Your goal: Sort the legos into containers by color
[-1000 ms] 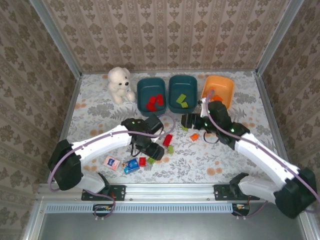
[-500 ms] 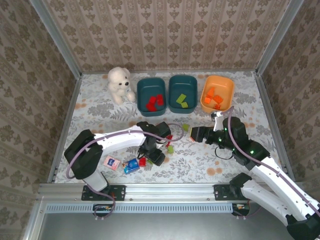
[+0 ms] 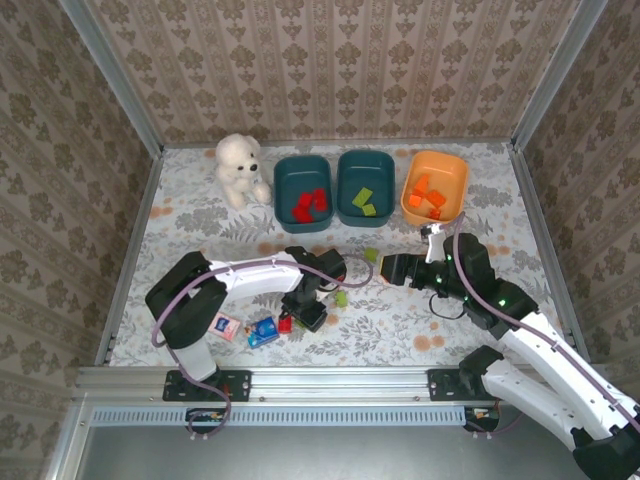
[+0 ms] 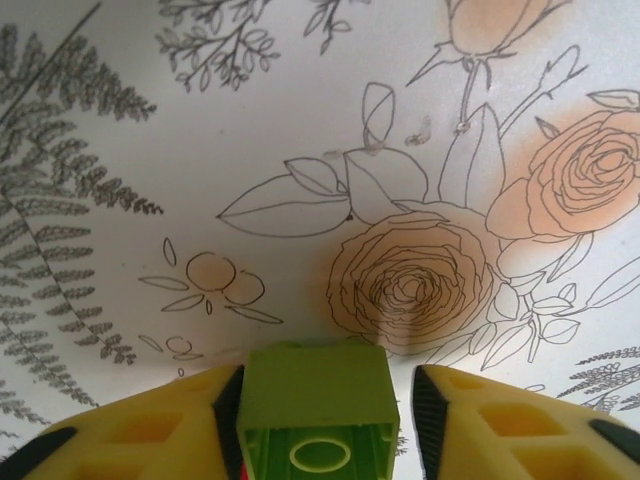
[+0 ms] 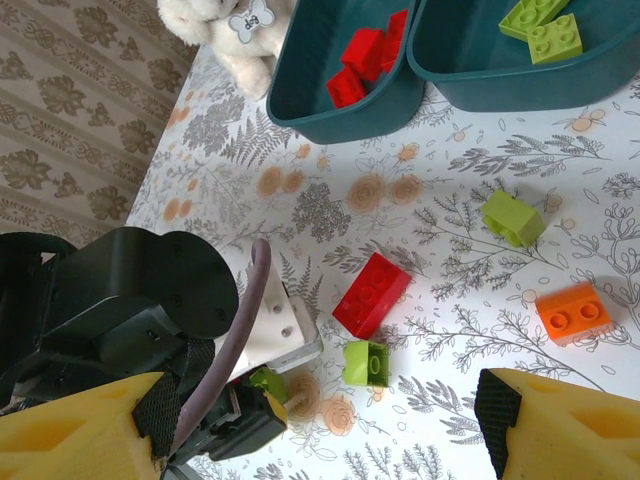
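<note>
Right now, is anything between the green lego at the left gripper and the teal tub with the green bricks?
Nothing tall. Between the green lego at the left gripper and that teal tub lie only a loose red brick and a green brick, flat on the table. The right gripper hovers, open, to the right of that line.

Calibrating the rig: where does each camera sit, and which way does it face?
Top external: high behind the bases, looking down on table, left arm, right arm.
Left wrist: close above table; own fingers flank green lego.
Right wrist: faces left arm and red-lego tub; own fingertips show.
Top and right wrist share that tub.
</note>
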### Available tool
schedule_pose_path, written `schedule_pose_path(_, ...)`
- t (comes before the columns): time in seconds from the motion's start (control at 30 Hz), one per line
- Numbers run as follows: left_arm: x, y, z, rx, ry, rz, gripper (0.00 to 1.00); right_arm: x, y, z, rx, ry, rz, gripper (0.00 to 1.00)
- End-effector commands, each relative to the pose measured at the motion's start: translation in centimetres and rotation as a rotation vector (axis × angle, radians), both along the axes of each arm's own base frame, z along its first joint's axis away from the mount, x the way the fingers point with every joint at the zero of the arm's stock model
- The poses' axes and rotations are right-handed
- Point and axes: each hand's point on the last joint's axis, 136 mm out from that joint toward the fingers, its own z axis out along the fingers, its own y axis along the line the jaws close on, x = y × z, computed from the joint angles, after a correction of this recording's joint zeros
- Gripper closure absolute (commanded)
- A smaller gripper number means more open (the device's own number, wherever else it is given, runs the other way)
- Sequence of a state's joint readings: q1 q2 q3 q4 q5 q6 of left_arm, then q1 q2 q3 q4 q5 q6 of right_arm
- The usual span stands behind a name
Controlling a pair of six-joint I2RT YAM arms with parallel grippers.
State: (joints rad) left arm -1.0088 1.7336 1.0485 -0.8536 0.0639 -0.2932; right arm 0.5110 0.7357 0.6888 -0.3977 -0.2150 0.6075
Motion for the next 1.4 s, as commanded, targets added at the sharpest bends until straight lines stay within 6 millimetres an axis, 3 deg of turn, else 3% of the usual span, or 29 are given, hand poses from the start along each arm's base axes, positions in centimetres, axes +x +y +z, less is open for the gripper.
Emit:
schedule_pose_path(0.0,-0.2,0.3,-0.7,0.028,0.002,-0.03,0.58,-0.1,0.2,0.2,0.008,0.012,0.008,0.19)
schedule_pose_path(0.13,0.4,0.3,0.1,0.017,-0.041,-0.018,0.67,-0.1,0.2,0.5,0.007,0.008,0.007,0.19)
schedule_pose_path(0.27,2.5,-0.8,3.9,-0.048,-0.124,0.032,0.68,0.0,-0.1,1.3,0.0,-0.01,-0.002,0.2)
schedule_pose_path(0.5,9.5,-4.7,12.6,-0.279,-0.238,0.163,0.7,0.8,-0.8,3.6,-0.027,-0.064,-0.039,0.2)
schedule_pose_path(0.63,14.3,-7.1,15.3,-0.396,-0.268,0.228,0.71,1.4,-1.2,4.6,-0.038,-0.084,-0.065,0.2)
schedule_pose_path(0.83,21.9,-11.8,16.6,-0.56,-0.3,0.288,0.7,2.3,-1.8,5.4,-0.042,-0.09,-0.116,0.19)
schedule_pose_path(1.0,26.7,-16.3,15.8,-0.627,-0.329,0.266,0.7,2.7,-2.5,5.8,-0.054,-0.09,-0.149,0.19)
schedule_pose_path(1.17,30.2,-19.9,14.1,-0.73,-0.337,0.297,0.7,2.6,-3.3,5.8,-0.048,-0.079,-0.179,0.19)
schedule_pose_path(1.37,32.6,-22.0,11.5,-0.802,-0.313,0.347,0.69,1.7,-4.4,5.5,-0.047,-0.066,-0.207,0.19)
